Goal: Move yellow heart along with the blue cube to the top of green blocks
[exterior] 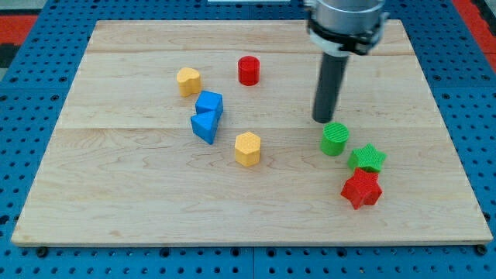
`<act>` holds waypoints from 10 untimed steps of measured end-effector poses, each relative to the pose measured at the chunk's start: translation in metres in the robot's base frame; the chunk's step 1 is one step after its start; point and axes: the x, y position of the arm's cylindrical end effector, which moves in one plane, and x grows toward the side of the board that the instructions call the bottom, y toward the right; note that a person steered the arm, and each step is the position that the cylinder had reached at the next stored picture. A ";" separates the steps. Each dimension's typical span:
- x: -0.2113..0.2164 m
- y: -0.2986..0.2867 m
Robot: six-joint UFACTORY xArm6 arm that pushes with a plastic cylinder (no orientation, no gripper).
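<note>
Lying toward the view's upper left of the desk (116,178): one yellow heart (188,80), apart from the other blocks. Just below and to its right: one blue cube (209,103), touching a blue wedge-shaped block (204,126) directly beneath it. Further to the lower right, standing alone near the middle: one yellow hexagonal block (247,148). Above the middle: one red cylinder (249,70), upright, alone.

Toward the view's right: one green cylinder (335,139), and just beside it to the lower right one green star (367,159), which touches a red star (362,189) below it.

My tip (323,120) sits just above and slightly left of the green cylinder, very near it; contact cannot be told. It is well apart from the yellow heart and blue cube. No hand is fitted to the rod, so nothing is held.
</note>
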 end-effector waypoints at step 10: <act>-0.052 -0.267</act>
